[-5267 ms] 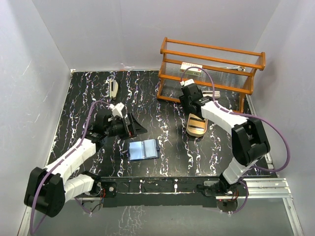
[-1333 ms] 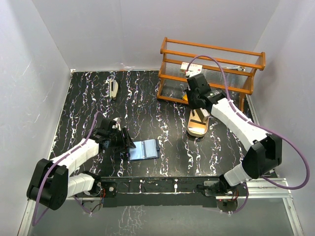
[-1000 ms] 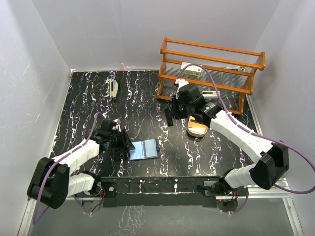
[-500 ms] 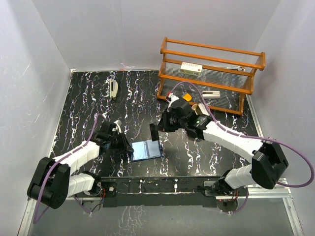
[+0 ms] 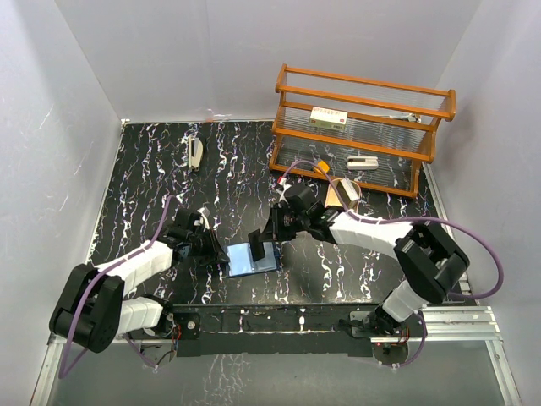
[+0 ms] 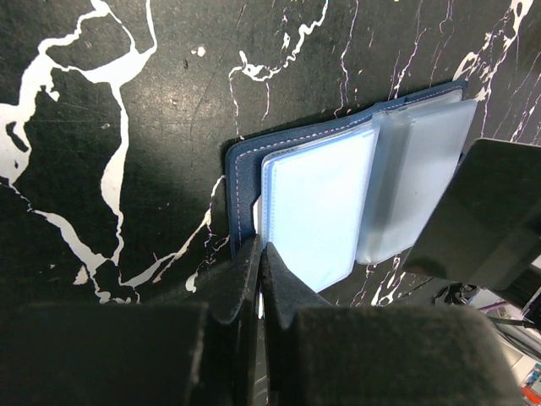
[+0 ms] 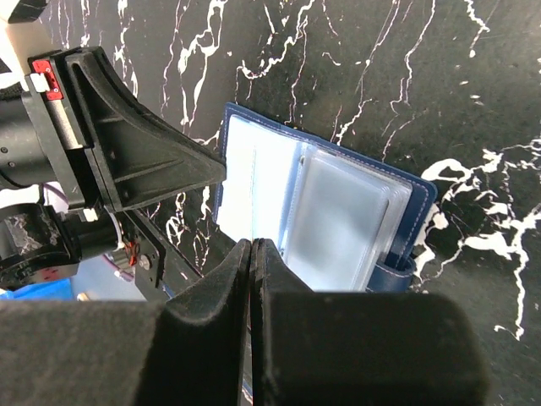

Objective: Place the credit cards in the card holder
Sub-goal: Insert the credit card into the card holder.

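- Small white object (image 5: pixel 195 154): lies on the black marbled table (image 5: pixel 144 182), far behind the left fingers and well apart from them.
- Left gripper (image 6: pixel 260 250): its fingers are pressed together with no gap showing. The tips sit right at the left edge of the card holder. Whether they pinch a leaf of it or only touch it cannot be told.
- Card holder (image 6: pixel 319 211): lies open and flat on the table, navy cover down and pale slotted sleeves up. It is directly to the right of the left fingertips and directly below the right fingertips, so it lies between the two grippers.
- Dark card (image 5: pixel 256 245): stands nearly upright over the open holder, clamped at its upper end by the right fingers. Its lower edge is at or just above the pale sleeves; contact cannot be judged.
- Right gripper (image 7: pixel 252 245): its fingers are closed narrow on the dark card, which its own camera sees only edge-on. The tips point down at the holder's middle and face the left gripper across it.
- Wooden rack (image 5: pixel 363 89): stands at the back right, well behind the right fingers.
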Robot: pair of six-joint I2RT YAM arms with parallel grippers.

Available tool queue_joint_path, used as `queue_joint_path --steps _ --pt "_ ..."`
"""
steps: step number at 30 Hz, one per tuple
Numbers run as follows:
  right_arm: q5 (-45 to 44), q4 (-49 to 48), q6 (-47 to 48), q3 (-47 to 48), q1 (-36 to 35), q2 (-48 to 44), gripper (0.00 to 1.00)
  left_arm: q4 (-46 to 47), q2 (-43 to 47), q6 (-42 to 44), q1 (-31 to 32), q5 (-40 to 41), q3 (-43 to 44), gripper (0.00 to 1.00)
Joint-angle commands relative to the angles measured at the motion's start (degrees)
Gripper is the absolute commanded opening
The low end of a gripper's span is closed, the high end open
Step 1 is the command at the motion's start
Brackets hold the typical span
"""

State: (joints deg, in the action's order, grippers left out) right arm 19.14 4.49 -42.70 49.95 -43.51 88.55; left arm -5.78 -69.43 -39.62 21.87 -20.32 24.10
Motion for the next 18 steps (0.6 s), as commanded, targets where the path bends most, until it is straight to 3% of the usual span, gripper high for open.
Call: queue_joint_path --steps 1,18 --pt "4.4 -6.8 -2.0 0.6 -0.3 2.3 0.0 -0.3 -0.6 0.9 0.1 0.3 -0.2 0.0" --pt "5.9 -4.3 0.1 -0.4 1.1 9.4 0.0 -1.2 -1.8 1.0 0.1 0.3 0.4 0.0"
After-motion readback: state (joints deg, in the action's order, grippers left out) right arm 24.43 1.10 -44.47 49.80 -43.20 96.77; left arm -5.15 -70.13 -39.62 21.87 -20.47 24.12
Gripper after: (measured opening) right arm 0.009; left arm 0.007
